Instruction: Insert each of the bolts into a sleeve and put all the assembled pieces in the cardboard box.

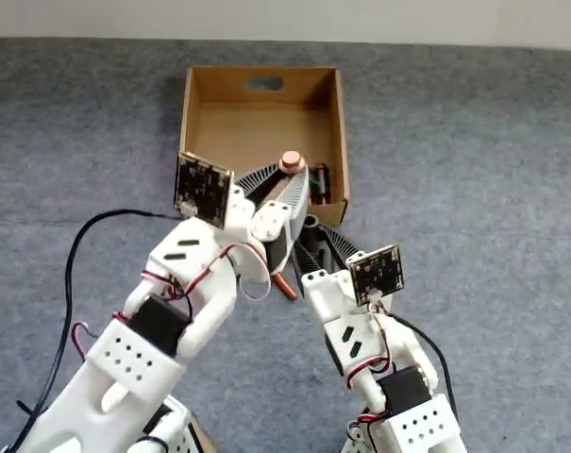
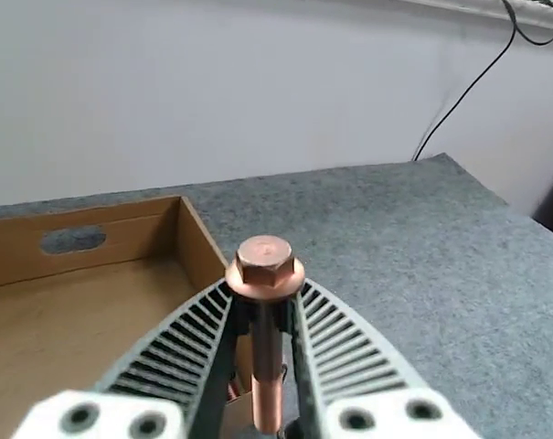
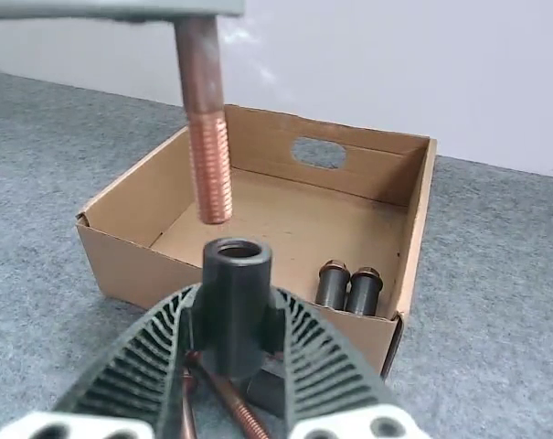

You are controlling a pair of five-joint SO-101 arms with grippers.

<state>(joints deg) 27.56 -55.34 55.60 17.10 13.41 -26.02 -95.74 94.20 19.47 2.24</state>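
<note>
In the high view the left gripper [image 1: 291,176], white with black ribbed fingers, sits at centre frame over the near rim of the open brown cardboard box [image 1: 186,113], which fills the upper centre. Its fingers are drawn narrow on a copper-coloured hex-head bolt [image 1: 291,161] and pinch the shank just under the head. The bolt's long axis is upright, with the head up and the threaded end pointing down.

Just below and slightly right of that in the frame, the right gripper [image 1: 311,229] is closed round a black cylindrical sleeve [image 1: 310,224]. The sleeve is also upright, its open bore facing up. In the right wrist view the bolt's threaded tip [image 3: 212,183] hangs above the sleeve's mouth [image 3: 237,250]. The two are apart, with a clear gap between them, and the tip looks a little off the bore's centre. The two axes look roughly parallel, so I judge the coming move to be a small sideways correction and then a straight descent by the left arm, which carries the bolt. The thread could catch the sleeve's rim if the offset is left as it is.

Lower in the high frame, between the arms, a spare copper bolt [image 1: 286,287] lies on the grey carpeted table [image 1: 474,170]. Two dark assembled pieces [image 1: 321,179] stand side by side in the box's right near corner.
</note>
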